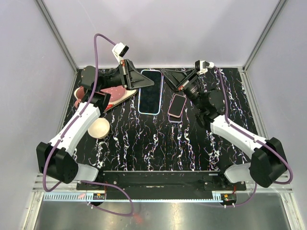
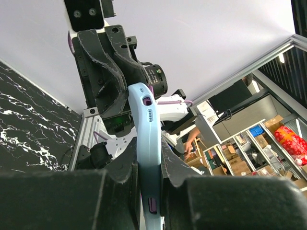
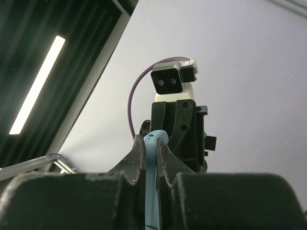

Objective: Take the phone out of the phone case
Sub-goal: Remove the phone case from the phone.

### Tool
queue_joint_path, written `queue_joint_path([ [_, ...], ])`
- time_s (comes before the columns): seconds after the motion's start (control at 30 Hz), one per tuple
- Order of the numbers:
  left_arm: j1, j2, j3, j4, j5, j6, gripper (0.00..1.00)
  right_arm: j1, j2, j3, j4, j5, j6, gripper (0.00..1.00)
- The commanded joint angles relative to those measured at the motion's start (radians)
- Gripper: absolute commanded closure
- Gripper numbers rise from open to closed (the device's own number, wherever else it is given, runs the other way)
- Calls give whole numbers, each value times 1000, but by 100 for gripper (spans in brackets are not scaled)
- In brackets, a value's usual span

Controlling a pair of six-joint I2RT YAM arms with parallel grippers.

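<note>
A large phone [image 1: 149, 93] with a dark screen sits in a light blue phone case [image 1: 139, 100] at the back middle of the black marbled table, and looks raised off it. My left gripper [image 1: 145, 81] is shut on the case's upper left edge. In the left wrist view the blue case [image 2: 144, 124] runs edge-on between the jaws of the left gripper [image 2: 149, 165]. My right gripper [image 1: 169, 75] is shut on the case's upper right corner. The right wrist view shows the thin case edge [image 3: 152, 191] pinched in the right gripper [image 3: 151, 151].
A smaller pink phone [image 1: 177, 105] lies on the table just right of the blue one. A pink plate [image 1: 112, 93] and a beige bowl [image 1: 100, 128] sit at the left. Metal frame posts and white walls close in the back and sides.
</note>
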Motion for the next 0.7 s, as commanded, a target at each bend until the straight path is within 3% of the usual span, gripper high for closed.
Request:
queue_joint_path([
  [0.0,-27,-80,201,438,-277,-72,100,35,121,-122,-673,-202,-283,90],
  [0.3,6,-88,192,438,-300,-73,100,35,98,-149,-789,-203,-359,82],
  [0.43,18,-88,191,429,-295,-70,100,35,81,-193,-746,-240,-358,69],
  [0.47,18,-90,188,424,-292,-67,100,35,78,-196,-736,-257,-361,61],
  [0.57,22,-84,175,410,-285,-58,100,35,73,-185,-722,-329,-381,53],
  [0.67,27,-67,163,406,-271,-56,100,37,49,-193,-725,-370,-405,53],
])
